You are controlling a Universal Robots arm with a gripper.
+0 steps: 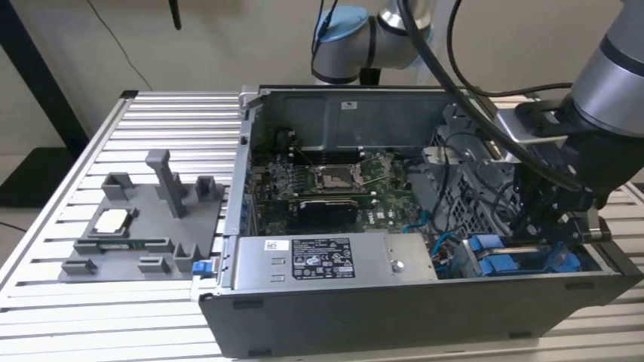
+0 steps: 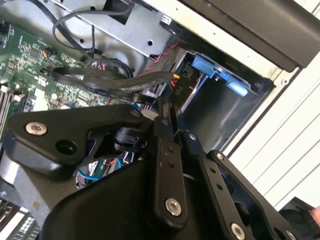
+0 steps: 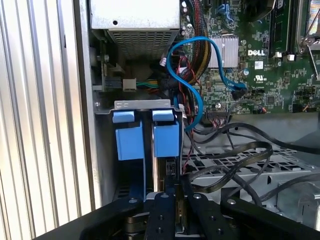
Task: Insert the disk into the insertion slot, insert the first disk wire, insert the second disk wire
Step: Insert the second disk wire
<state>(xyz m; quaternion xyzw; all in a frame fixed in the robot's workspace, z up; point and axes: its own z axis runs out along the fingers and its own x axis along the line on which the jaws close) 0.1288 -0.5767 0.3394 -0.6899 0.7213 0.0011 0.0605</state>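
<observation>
Beige wall (image 1: 231, 38) behind ribbed aluminium table (image 1: 60, 302); dark floor.

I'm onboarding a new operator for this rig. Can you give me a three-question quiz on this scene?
1. True or false: the hand hangs outside the computer case.
2. In the first wrist view, the cable looping beside the insertion slot is: A red, B blue, C white.
3. Fill in: ___ blue plastic pieces stand side by side in the slot.
Key: 1 false, it is inside, at the slot; 2 B; 3 two.
</observation>
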